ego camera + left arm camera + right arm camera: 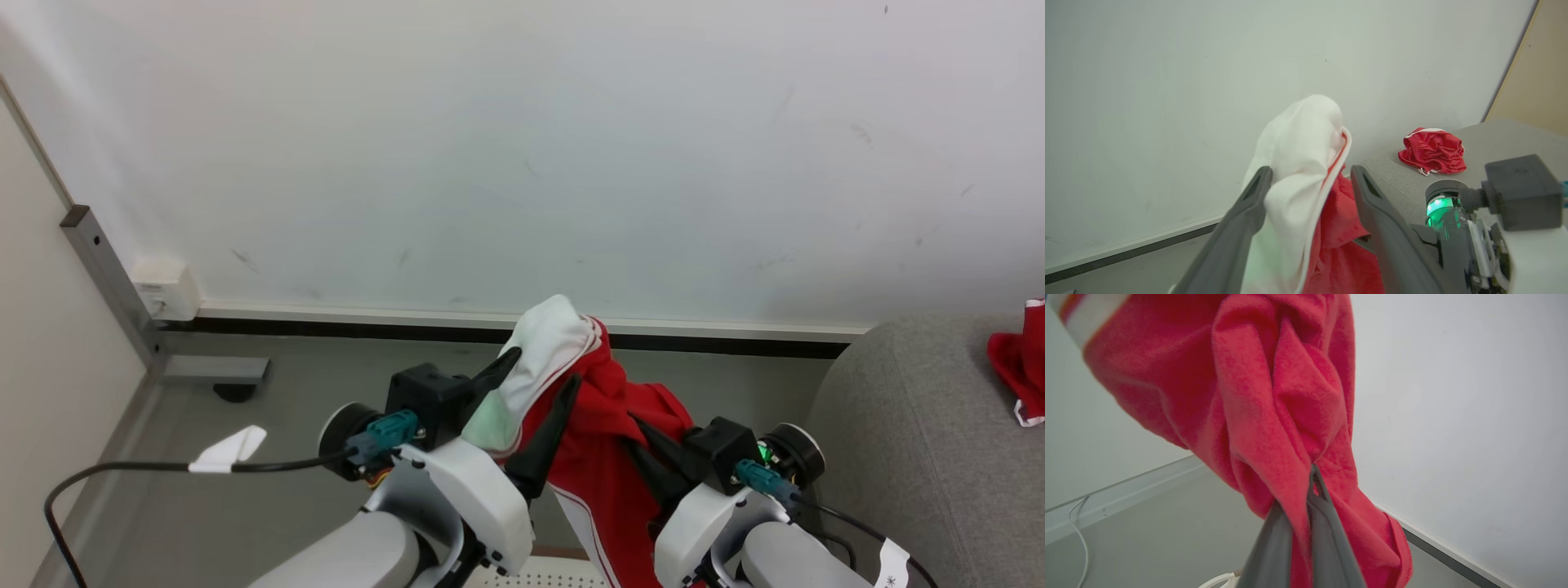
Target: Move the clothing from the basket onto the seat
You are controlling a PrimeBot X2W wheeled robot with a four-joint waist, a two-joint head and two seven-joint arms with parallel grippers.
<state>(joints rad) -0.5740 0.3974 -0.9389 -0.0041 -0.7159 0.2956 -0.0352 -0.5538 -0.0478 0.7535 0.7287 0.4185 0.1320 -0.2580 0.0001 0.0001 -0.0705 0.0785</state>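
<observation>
- In the head view, we saw the clothing (604, 457), red with a white panel, held up in the air between the two arms, in front of the wall (522, 147) and above the floor (269, 490).
- The left tool (540, 371) stood with its fingers spread apart. The left wrist view made this plainer: the white panel of the clothing (1298, 134) draped over and between the separated fingers of the left tool (1311, 169), unpinched.
- The right tool (633, 429) was closed on the red fabric. The right wrist view showed its fingertips (1312, 467) pressed together with a fold of the clothing (1274, 396) clamped between them and hanging down both sides.
- A second garment (1020, 359), crumpled and red with white trim, lay on the grey seat (914, 457) at the right edge of the head view. The left wrist view showed the whole second garment (1433, 151) resting on the seat (1506, 139) near the wall.
- At the bottom edge of the head view, we made out a strip of the perforated basket (543, 578) directly below the hanging clothing.
</observation>
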